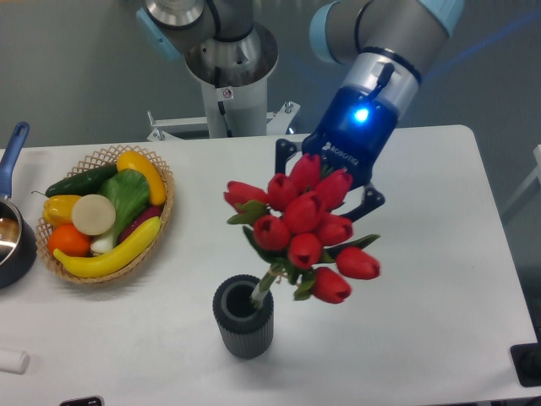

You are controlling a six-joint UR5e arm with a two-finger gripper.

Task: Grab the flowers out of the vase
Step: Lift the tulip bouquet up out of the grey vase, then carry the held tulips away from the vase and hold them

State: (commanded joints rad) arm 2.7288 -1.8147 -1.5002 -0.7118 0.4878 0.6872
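The flowers (301, 227), a bunch of red tulip buds with green leaves, hang tilted above the table, up and to the right of the vase. Their stem ends still reach down into the vase's mouth. The vase (243, 316), dark grey and ribbed, stands upright near the table's front edge. My gripper (328, 188) sits behind the bunch, shut on the flowers, with its fingertips hidden by the buds. A blue light glows on its wrist.
A wicker basket (162, 222) of fruit and vegetables stands at the left. A dark pot with a blue handle (12, 152) sits at the far left edge. A small white object (12, 361) lies at the front left corner.
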